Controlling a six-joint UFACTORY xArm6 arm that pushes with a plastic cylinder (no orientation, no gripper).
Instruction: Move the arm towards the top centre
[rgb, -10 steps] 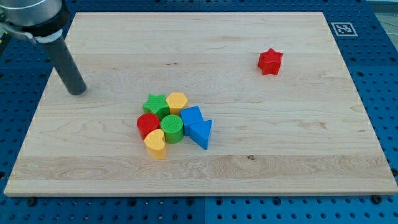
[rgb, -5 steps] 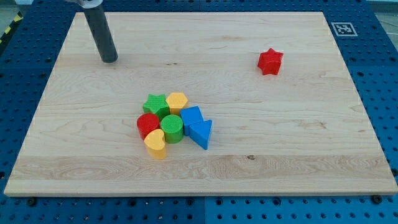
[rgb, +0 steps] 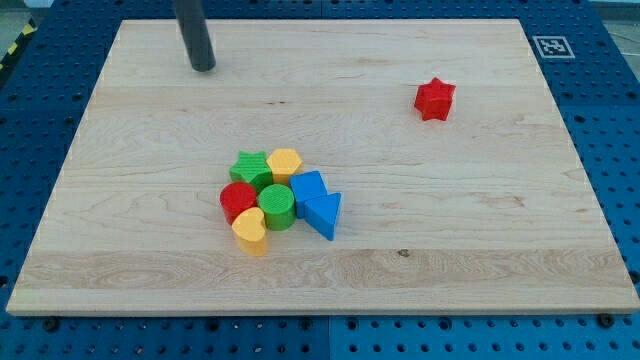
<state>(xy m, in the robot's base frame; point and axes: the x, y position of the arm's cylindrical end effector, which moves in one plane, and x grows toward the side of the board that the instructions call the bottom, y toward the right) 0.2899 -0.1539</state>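
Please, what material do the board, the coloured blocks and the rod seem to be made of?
The board looks like pale wood with a matt finish: grain lines run across it. The red star block and the green cylinder block look like plastic, perhaps printed: fine ridges show on top. The rod ending in my tip is dark and smooth, maybe metal or plastic.

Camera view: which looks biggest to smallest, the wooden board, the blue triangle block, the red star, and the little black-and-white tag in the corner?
1. Wooden board, by far the largest.
2. Blue triangle block and red star: they look about alike, and the star sits farther up the view, so I won't rank them.
3. Black-and-white tag, a little smaller.
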